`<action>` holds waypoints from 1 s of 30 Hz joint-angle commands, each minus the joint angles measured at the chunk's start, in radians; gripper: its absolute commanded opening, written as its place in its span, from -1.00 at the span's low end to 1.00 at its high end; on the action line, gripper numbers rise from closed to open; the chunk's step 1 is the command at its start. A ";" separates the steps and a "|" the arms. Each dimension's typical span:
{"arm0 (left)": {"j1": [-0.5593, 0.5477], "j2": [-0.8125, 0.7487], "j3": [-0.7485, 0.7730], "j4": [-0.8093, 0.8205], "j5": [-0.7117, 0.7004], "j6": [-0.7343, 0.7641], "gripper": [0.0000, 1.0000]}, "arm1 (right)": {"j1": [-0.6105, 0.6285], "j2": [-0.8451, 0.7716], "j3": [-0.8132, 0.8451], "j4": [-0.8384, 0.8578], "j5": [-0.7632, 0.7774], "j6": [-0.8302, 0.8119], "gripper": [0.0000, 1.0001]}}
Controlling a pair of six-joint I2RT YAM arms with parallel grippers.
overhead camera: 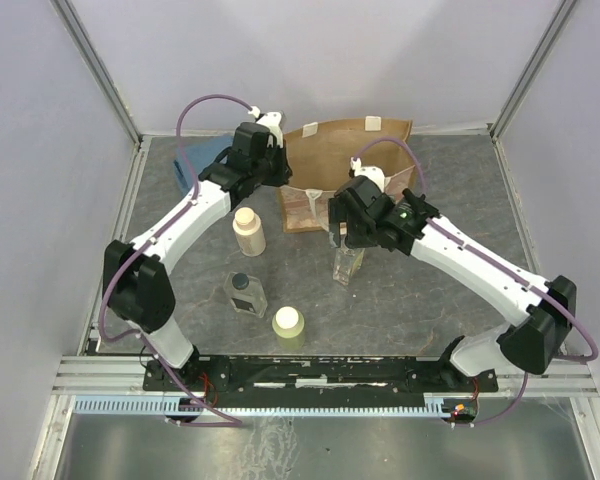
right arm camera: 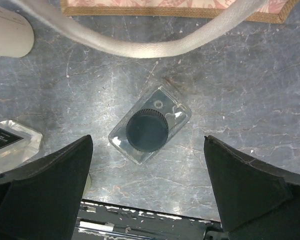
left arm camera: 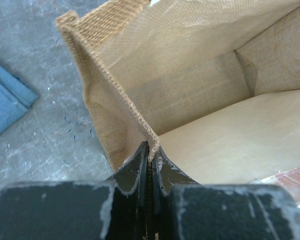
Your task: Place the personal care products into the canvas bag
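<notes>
While pale panels (overhead camera: pixel 40 150) wall the grey marbled table (overhead camera: pixel 410 310) on three sides, the left gripper (left arm camera: pixel 150 152) is pinched tight on the rim of the canvas bag (left arm camera: pixel 200 75) at the back, whose mouth gapes. The right gripper (right arm camera: pixel 148 145) hangs spread wide, holding nothing, over an upright clear dark-capped bottle (right arm camera: pixel 149 131) that sits centred between its fingers, just in front of the bag. The beige bottle (overhead camera: pixel 248 230), second clear bottle (overhead camera: pixel 245 293) and pale yellow jar (overhead camera: pixel 288 321) stand apart nearer the front edge, and a folded blue cloth (overhead camera: pixel 202 160) lies at the back left.
</notes>
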 commanded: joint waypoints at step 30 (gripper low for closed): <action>-0.013 -0.102 -0.070 -0.058 -0.014 0.006 -0.82 | 0.003 0.108 -0.185 0.194 0.065 0.132 0.00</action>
